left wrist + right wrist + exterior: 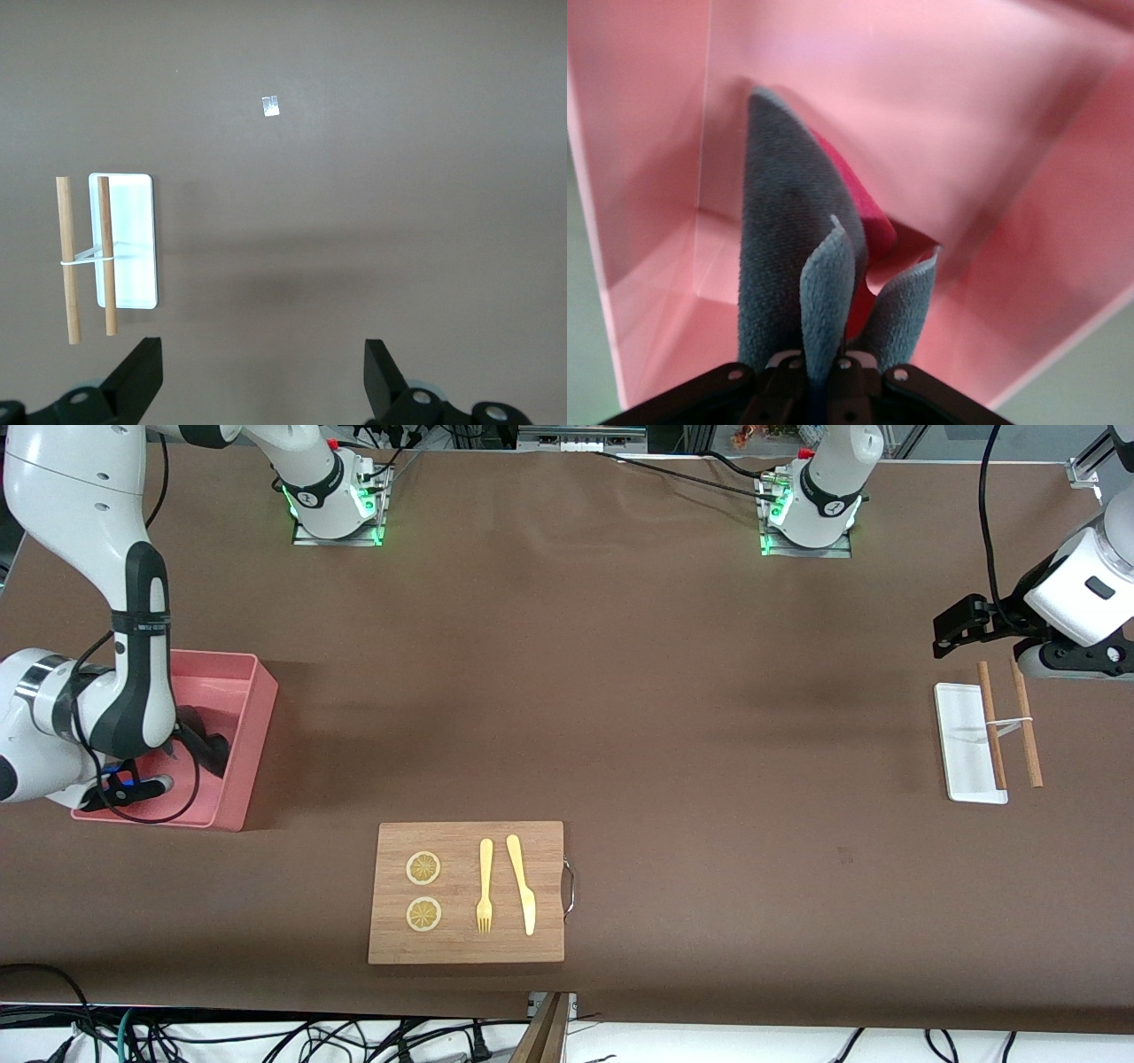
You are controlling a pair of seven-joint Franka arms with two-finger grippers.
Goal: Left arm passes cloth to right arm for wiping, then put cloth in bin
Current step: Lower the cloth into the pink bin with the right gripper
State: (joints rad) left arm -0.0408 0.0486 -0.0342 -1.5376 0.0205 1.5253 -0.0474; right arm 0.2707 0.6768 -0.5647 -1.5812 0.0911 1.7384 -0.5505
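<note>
The dark grey cloth (208, 746) hangs inside the pink bin (251, 717) at the right arm's end of the table. My right gripper (188, 751) is inside the bin and shut on the cloth. In the right wrist view the cloth (780, 239) stands folded up from between the shut fingers of the gripper (824, 372), with the bin's pink walls (939, 97) all around. My left gripper (950, 631) waits open and empty above the table beside the small white tray (964, 753); its fingers (142, 372) stand wide apart in the left wrist view.
Two wooden sticks (1026, 726) tied with a white band lie along one side of the white tray (133, 239). A wooden cutting board (467, 948) with two lemon slices, a yellow fork (485, 886) and knife (523, 886) lies near the front camera.
</note>
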